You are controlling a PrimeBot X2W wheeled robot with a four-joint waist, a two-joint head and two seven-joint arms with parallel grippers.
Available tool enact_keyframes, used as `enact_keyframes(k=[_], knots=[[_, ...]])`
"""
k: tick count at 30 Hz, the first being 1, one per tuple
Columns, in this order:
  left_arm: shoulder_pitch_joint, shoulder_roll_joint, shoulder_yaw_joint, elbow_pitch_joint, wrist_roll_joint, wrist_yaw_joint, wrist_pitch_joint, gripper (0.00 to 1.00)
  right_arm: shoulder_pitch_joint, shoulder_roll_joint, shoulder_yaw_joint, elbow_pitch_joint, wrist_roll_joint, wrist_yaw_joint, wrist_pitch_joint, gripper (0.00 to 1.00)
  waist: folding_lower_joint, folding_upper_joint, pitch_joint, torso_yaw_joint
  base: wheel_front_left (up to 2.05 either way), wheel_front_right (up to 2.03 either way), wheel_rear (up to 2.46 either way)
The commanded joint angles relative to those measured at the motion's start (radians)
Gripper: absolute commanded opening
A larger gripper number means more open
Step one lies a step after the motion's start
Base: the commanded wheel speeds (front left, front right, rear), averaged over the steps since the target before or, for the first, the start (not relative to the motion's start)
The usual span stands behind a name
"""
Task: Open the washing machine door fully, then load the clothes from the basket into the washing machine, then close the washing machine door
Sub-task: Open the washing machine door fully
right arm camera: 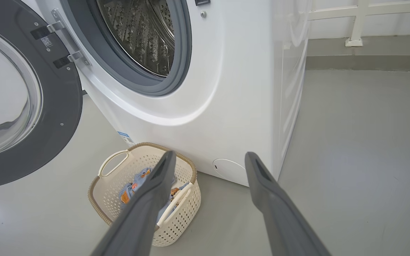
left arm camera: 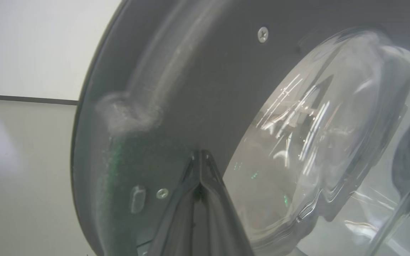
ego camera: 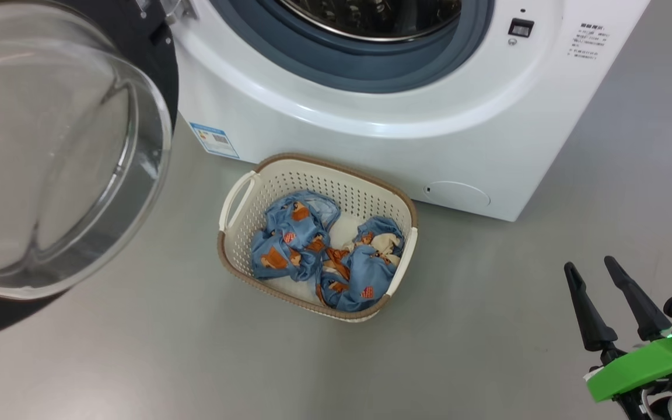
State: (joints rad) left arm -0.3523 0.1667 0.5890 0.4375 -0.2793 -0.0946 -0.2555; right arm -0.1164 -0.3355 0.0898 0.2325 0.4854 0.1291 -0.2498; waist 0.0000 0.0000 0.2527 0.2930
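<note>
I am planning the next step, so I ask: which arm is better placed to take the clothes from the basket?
Right. The right gripper is open, empty and to the right of the basket with the clothes. The left gripper is shut, close to the door.

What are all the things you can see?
Washer: one, white, at the back.
Door: one, black rim, clear glass, open at left.
Drum: one, steel, inside washer.
Gasket: one, grey, round the opening.
Basket: one, cream, brown rim, on floor before washer.
Clothes: a heap, light blue with orange, in basket.
Label: one, blue, washer's lower left.
Flap: one, white, washer's lower right.
Left gripper: one, dark, shut, by door's inner face.
Right gripper: one, dark, open, empty, right of basket.
</note>
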Motion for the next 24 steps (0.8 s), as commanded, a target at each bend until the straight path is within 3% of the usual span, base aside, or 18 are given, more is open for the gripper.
enact_keyframes(k=[1, 16, 24], knots=[[-0.039, 0.079, 0.047, -0.006, 0.01, -0.004, -0.006, 0.0, -0.019, -0.019, 0.024, -0.028, -0.009, 0.002, -0.012, 1.0, 0.0, 0.0, 0.02, -0.006, 0.0, 0.0, 0.0], [-0.238, 0.236, 0.135, 0.221, 0.033, -0.034, -0.006, 0.0, -0.084, -0.035, 0.027, -0.037, -0.017, 0.002, -0.012, 1.0, 0.0, 0.0, 0.126, -0.027, 0.0, 0.0, 0.0], [-0.276, 0.26, 0.14, 0.275, 0.053, -0.036, -0.006, 0.0, -0.091, -0.035, 0.027, -0.033, -0.017, 0.002, -0.012, 1.0, 0.0, 0.0, 0.13, -0.033, 0.0, 0.0, 0.0]])
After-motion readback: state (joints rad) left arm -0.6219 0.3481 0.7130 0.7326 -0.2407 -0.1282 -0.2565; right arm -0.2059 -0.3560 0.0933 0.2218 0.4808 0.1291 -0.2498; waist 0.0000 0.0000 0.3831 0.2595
